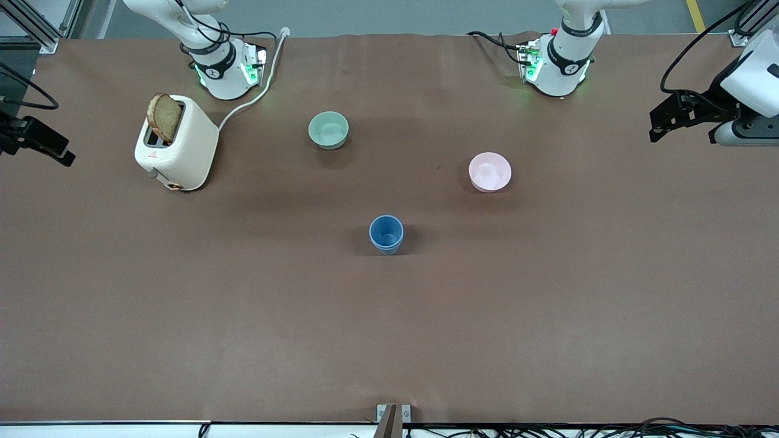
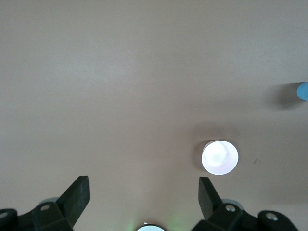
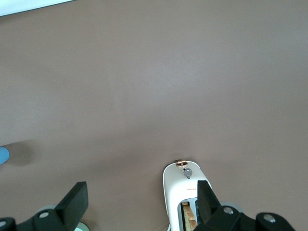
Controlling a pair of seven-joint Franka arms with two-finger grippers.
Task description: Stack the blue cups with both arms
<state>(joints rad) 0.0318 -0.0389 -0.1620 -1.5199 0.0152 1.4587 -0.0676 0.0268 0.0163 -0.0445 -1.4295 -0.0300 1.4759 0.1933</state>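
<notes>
The blue cups (image 1: 386, 233) sat nested, one inside the other, a single stack upright near the middle of the brown counter (image 1: 548, 316), with the rim of the outer cup showing just below the inner one's. Nothing touched them.

The left end effector (image 2: 143, 195) hung high over the left arm's end of the counter, its two dark fingers (image 2: 77, 192) spread wide with nothing between them. In the left wrist view, the pink bowl (image 2: 219, 157) showed as a pale disc on the counter below, and a sliver of blue cup peeked in at the frame edge.

The right end effector (image 3: 142, 199) was up over the right arm's end of the counter, above the toaster, fingers (image 3: 76, 197) likewise spread apart and holding nothing. The white toaster (image 1: 176, 143) stood there with a slice of brown bread (image 1: 164, 117) poking out of its slot, its cord running off toward the right arm's base.

The pale green bowl (image 1: 328, 129) stood farther from the front camera than the cups, toward the right arm's end. The pink bowl also sat farther from that camera than the cups, toward the left arm's end. Both bowls were well apart from the stack and from each other.
</notes>
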